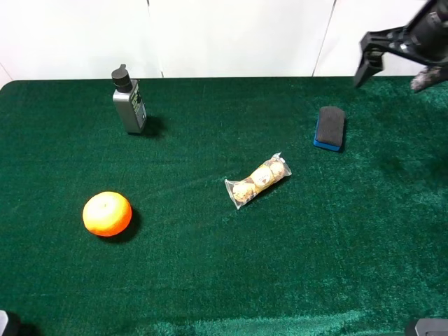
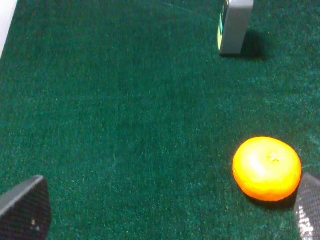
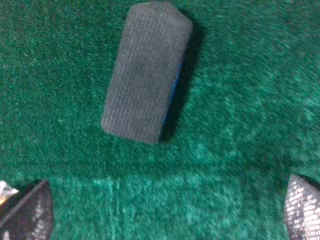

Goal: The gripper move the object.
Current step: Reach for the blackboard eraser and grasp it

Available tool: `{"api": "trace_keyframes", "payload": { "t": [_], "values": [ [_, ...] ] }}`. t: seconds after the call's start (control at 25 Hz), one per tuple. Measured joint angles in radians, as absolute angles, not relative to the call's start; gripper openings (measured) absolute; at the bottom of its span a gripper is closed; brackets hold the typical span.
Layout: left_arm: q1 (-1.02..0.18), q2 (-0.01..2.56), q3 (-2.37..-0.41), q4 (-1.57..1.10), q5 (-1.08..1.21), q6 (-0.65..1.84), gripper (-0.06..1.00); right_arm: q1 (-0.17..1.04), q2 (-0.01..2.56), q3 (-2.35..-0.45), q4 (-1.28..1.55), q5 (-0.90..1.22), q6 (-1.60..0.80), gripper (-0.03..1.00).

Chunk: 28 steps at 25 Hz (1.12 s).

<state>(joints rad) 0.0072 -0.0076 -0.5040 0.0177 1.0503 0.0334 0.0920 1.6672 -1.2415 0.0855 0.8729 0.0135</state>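
The right gripper [image 3: 164,214], open and raised, is not yet over the eraser [image 1: 330,127] lying flat on the green surface [image 1: 210,280], so a misaligned descent could knock it aside.

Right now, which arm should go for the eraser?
Right. The right gripper is open, with the eraser lying untouched just ahead of it, on the right side of the table. The left gripper faces the orange and the bottle, far across the table.
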Motion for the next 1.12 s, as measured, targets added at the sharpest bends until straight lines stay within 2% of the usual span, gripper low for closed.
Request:
{"api": "trace_keyframes", "payload": {
  "t": [0.76,1.12],
  "values": [
    [0.007,-0.008,-0.504,0.018,1.050,0.033,0.99,0.101,2.028,-1.464,0.109,0.871,0.011,0.69],
    [0.007,-0.008,-0.504,0.018,1.050,0.033,0.99,0.101,2.121,-1.485,0.157,0.837,-0.023,0.69]
  ]
}}
